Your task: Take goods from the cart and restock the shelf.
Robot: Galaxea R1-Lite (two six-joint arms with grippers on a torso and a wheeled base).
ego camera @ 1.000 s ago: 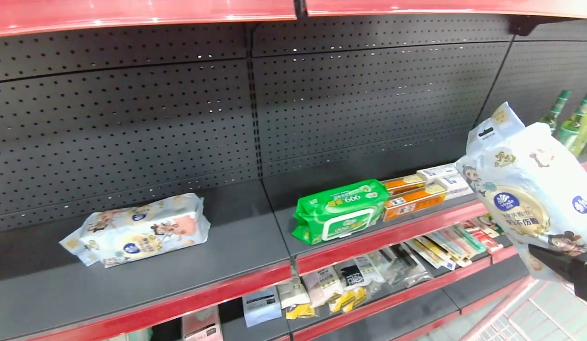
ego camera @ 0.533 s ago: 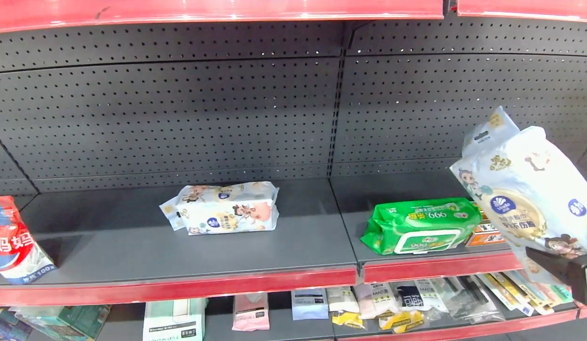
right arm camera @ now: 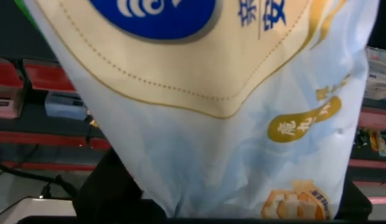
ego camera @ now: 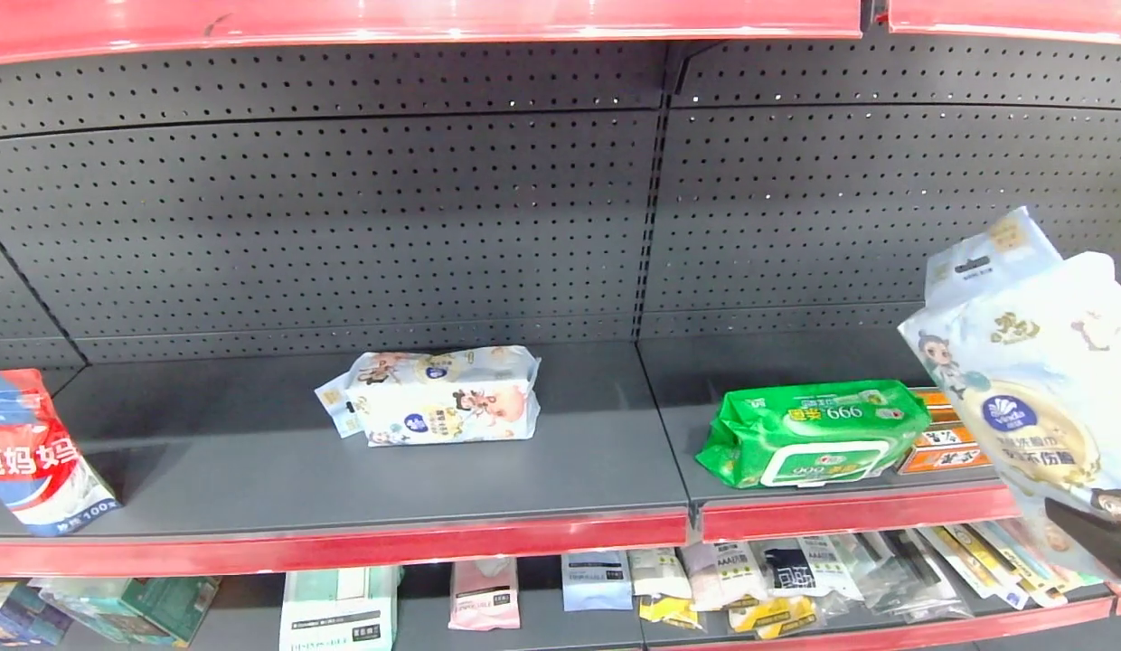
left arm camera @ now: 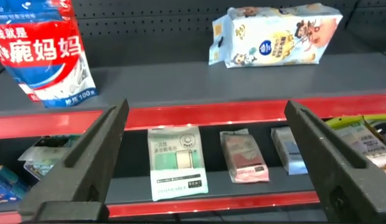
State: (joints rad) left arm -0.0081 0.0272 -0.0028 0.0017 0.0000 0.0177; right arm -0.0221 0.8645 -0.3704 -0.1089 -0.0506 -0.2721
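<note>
**A:** What's the nearest edge?

**B:** The red front lip [ego camera: 343,547] of the shelf [ego camera: 253,479]. It runs from 9 to 3 o'clock across the head view, with a seam at about 5 o'clock. Below it a lower tier carries small packets [ego camera: 615,579].

**A:** How much room is there on the deck?

**B:** A red-and-white bag [ego camera: 36,461] stands at 9 o'clock, at the picture's edge. A wide stretch of grey deck shows between it and the cartoon tissue pack [ego camera: 443,396], which lies flat near the centre. Another open stretch runs from that pack's 3 o'clock side to the green wipes pack [ego camera: 814,432]. The wipes sit close to the lip, with orange boxes [ego camera: 949,448] just beside them at 3 o'clock. Behind everything is the perforated back panel [ego camera: 343,226], split by an upright post [ego camera: 655,199]. At 12 o'clock is the upper shelf edge [ego camera: 434,18], with tall open space beneath it.

**A:** And the arms?

**B:** The right gripper [ego camera: 1092,535] is at 4 o'clock, nearer than the lip. Its fingers are clamped on the lower end of a pale blue tissue pack [ego camera: 1031,398]. The pack is in the air, standing tilted with its hang tab toward 12 o'clock. The left gripper [left arm camera: 205,168] is low and faces the lower tier, its fingers spread wide with nothing between them.
</note>
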